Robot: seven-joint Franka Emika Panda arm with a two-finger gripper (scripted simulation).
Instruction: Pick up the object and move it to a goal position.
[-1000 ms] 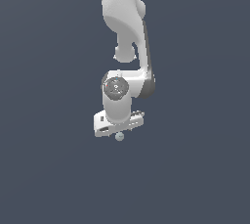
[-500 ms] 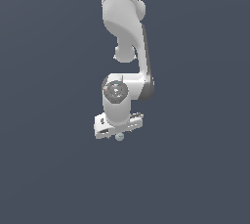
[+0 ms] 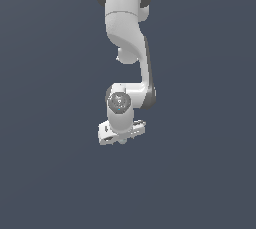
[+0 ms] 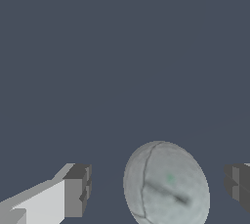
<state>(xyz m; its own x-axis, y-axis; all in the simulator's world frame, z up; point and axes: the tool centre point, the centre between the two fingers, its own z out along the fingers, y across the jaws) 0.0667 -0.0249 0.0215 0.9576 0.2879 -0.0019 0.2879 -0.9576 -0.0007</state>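
The object is a small pale grey ball point(image 4: 166, 184) with a faint green tint. In the wrist view it sits between my two dark finger pads point(image 4: 77, 189). A gap shows on each side of it, wider on one side than the other, so my gripper point(image 4: 157, 189) is open around it. In the exterior view the white gripper point(image 3: 121, 138) hangs low under the arm. Only a sliver of the ball point(image 3: 121, 143) peeks out beneath the gripper there.
A plain dark grey-blue floor point(image 3: 55, 173) fills both views. No other thing shows.
The gripper has come down slightly over the ball, which now shows less below the hand. The ball has stayed in place.
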